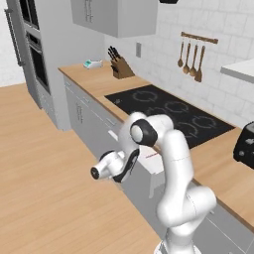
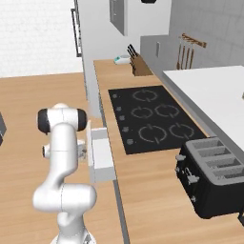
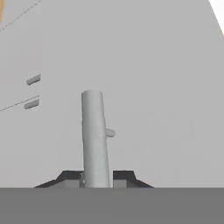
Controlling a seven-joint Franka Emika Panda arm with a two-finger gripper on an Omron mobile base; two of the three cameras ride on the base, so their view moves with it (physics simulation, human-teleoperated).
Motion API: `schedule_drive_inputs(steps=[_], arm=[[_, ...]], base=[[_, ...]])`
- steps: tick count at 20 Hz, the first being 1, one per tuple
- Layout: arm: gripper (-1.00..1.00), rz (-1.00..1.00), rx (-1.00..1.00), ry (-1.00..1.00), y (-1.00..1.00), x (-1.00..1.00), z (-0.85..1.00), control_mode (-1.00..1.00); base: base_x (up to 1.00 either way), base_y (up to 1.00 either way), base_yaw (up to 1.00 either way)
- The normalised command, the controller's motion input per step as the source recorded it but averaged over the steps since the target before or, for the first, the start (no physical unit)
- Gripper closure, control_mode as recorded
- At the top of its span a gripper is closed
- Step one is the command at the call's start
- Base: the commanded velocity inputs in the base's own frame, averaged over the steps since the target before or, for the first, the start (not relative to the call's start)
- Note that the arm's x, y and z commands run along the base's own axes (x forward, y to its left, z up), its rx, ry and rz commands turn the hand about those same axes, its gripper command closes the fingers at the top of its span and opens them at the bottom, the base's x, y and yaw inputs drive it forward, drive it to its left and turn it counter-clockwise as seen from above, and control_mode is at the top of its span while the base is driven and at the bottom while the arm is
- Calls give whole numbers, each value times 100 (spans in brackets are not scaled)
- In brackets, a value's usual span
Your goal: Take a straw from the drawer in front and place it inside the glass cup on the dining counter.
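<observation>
The drawer (image 1: 150, 162) under the wall-side counter stands pulled partly out, its white inside (image 2: 101, 153) showing. A faint thin pink line, likely the straw (image 1: 149, 157), lies inside it. My gripper (image 3: 96, 177) is at the drawer's front, shut on the silver bar handle (image 3: 94, 133), which runs up between the two dark finger tips. The hand (image 1: 116, 167) hangs low in front of the cabinets, and the gripper (image 2: 84, 150) sits against the drawer front. The glass cup and the dining counter are out of view.
A black cooktop (image 1: 173, 113) is set in the wooden counter behind the drawer. A black toaster (image 2: 212, 176) stands to its right, a knife block (image 1: 120, 68) at the far end. Utensils (image 1: 191, 59) hang on the wall. Open wood floor (image 1: 44, 183) lies to the left.
</observation>
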Motion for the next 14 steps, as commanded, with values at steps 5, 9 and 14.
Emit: schedule_drive_inputs(steps=[5,9,14], arm=[[100,0,12,8,100,-48,0,-100],[100,0,11,12,100,-35,0,-100],[-100,0,14,5,69,-35,27,-100]], base=[[0,0,0],[0,0,0],[0,0,0]])
